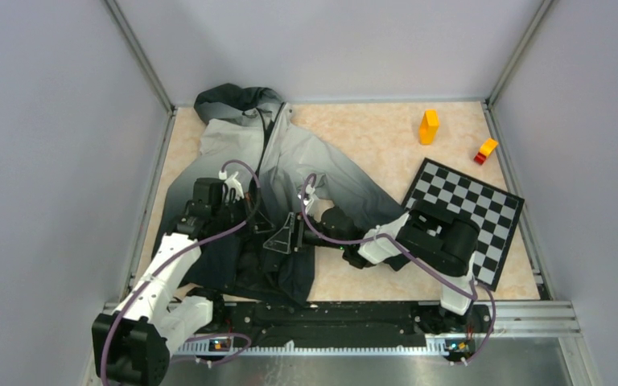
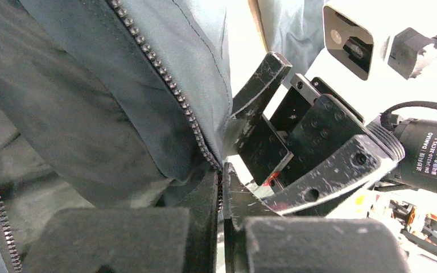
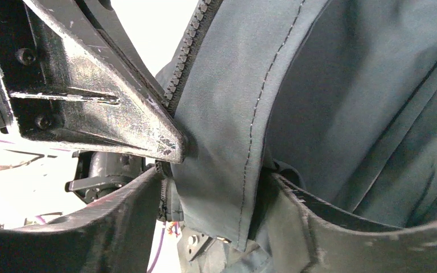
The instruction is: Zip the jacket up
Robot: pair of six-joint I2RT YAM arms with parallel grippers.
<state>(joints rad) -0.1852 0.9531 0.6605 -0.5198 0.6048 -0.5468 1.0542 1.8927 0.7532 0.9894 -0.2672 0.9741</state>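
The jacket (image 1: 290,161) lies spread on the table, its dark hood (image 1: 237,100) at the back and its black hem toward me. My left gripper (image 1: 252,219) is over the black lower front. In the left wrist view it (image 2: 222,196) is shut on the jacket's zipper edge, and the zipper teeth (image 2: 165,79) run up from the jaws. My right gripper (image 1: 287,235) is right beside it. In the right wrist view its fingers (image 3: 318,222) stand apart, with the front flap (image 3: 222,142) and zipper tape hanging between them. The zipper slider is not visible.
A black-and-white checkerboard (image 1: 471,209) lies at the right, partly under the right arm. A yellow block (image 1: 428,127) and a red-and-yellow block (image 1: 485,150) stand at the back right. Grey walls enclose the table on three sides.
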